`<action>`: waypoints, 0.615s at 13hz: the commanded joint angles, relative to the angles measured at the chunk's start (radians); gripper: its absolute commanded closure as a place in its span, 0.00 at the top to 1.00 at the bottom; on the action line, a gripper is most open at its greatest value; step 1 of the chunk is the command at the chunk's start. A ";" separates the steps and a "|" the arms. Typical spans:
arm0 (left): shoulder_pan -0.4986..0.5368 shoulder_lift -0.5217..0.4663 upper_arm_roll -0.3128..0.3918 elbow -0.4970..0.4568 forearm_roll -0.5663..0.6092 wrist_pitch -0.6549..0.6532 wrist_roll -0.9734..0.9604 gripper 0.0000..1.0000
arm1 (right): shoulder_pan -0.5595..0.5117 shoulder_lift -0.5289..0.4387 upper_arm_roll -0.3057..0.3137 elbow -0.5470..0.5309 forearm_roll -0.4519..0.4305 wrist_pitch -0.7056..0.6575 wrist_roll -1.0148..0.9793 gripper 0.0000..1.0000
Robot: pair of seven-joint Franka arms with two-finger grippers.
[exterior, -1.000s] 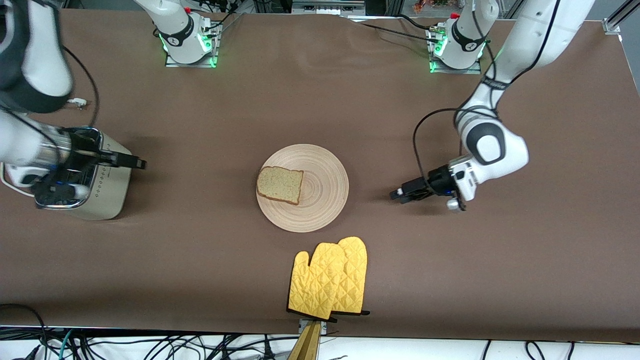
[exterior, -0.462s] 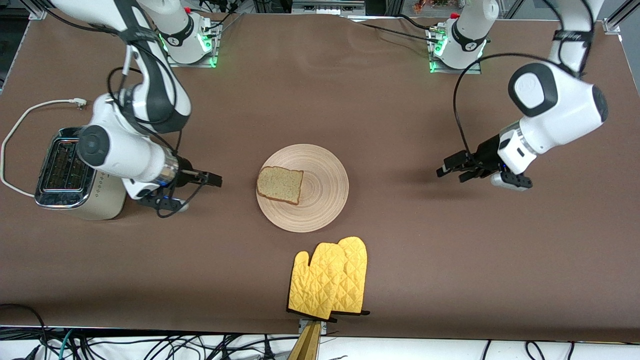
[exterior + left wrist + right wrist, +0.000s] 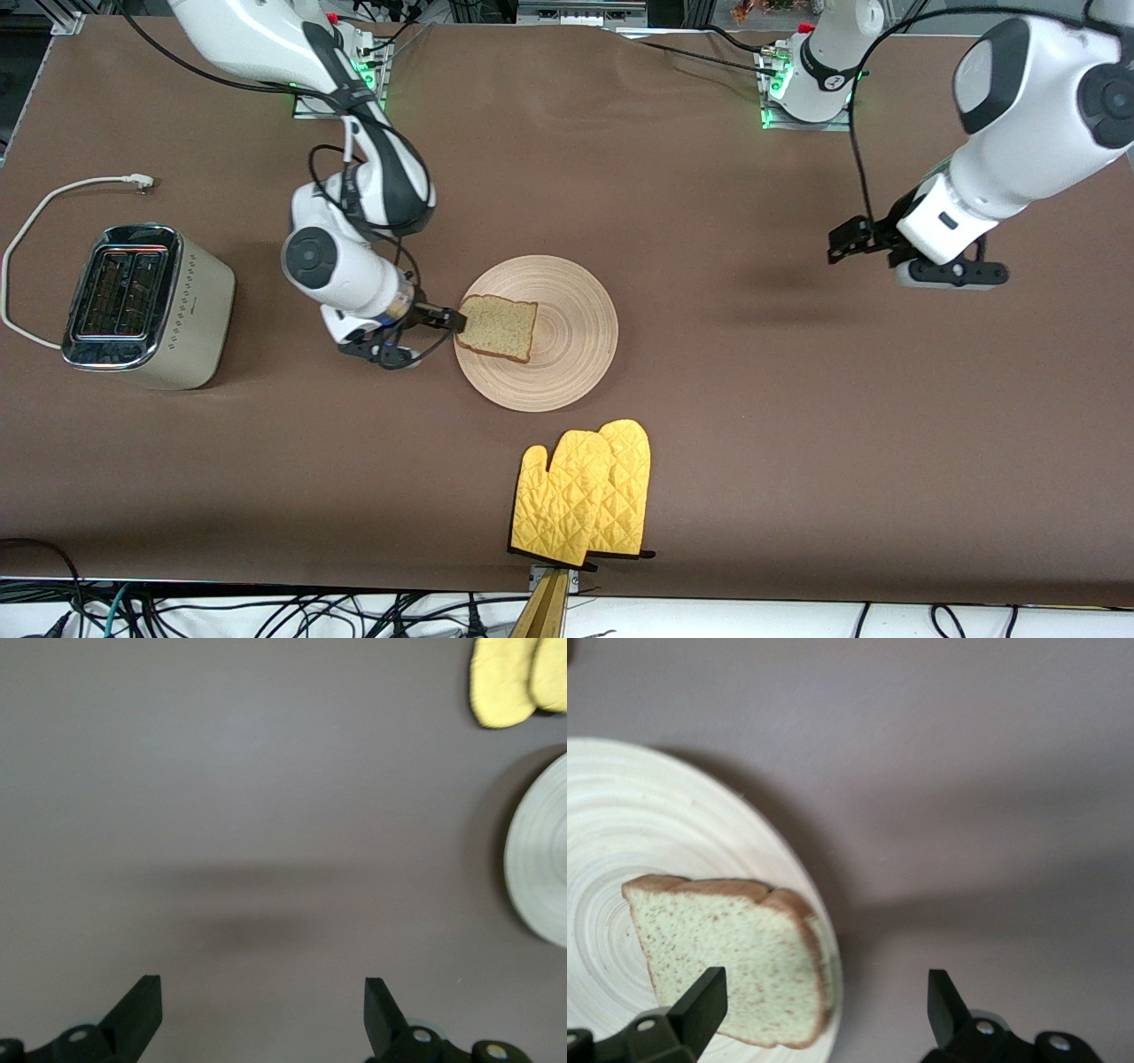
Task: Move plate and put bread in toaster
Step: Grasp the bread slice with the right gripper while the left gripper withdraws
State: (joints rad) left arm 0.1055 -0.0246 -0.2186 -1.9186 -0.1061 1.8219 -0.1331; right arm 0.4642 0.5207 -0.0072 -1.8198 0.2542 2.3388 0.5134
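Bread: speckled tan-grey slice with brown crust (image 3: 497,327) is lying on the round light-wood plate (image 3: 571,354), at its nine o'clock edge.
Toaster: cream two-slot toaster (image 3: 142,306) is sitting toward the right arm's end.
Right gripper (image 3: 452,319): is hovering at the slice's crust, fingers spread, gripping nothing.
Left gripper (image 3: 842,241): is hanging over bare table, fingers spread.

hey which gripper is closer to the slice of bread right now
The right. The right gripper is open at the edge of the bread on the plate, at the rim toward the toaster. The left gripper hangs open over bare table toward the left arm's end.
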 commanded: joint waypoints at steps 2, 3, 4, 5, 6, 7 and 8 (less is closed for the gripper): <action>-0.062 0.020 0.120 0.194 0.095 -0.235 -0.025 1.00 | 0.028 0.021 -0.014 -0.009 -0.010 0.040 0.028 1.00; -0.087 0.022 0.149 0.223 0.111 -0.268 -0.028 1.00 | 0.028 0.021 -0.014 -0.009 -0.019 0.040 0.028 1.00; -0.099 0.025 0.163 0.245 0.112 -0.294 -0.037 1.00 | 0.030 0.025 -0.014 -0.009 -0.023 0.039 0.028 1.00; -0.110 0.026 0.176 0.263 0.118 -0.318 -0.069 1.00 | 0.033 0.025 -0.014 -0.010 -0.024 0.037 0.028 1.00; -0.119 0.029 0.176 0.285 0.128 -0.340 -0.094 1.00 | 0.036 0.025 -0.014 -0.013 -0.024 0.036 0.028 1.00; -0.121 0.034 0.176 0.303 0.141 -0.354 -0.098 1.00 | 0.039 0.025 -0.014 -0.018 -0.024 0.036 0.028 1.00; -0.122 0.035 0.177 0.317 0.141 -0.355 -0.099 1.00 | 0.042 0.025 -0.014 -0.024 -0.024 0.034 0.028 1.00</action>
State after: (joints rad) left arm 0.0073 -0.0196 -0.0537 -1.6685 -0.0028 1.5050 -0.2049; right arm 0.4921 0.5552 -0.0175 -1.8223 0.2464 2.3695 0.5286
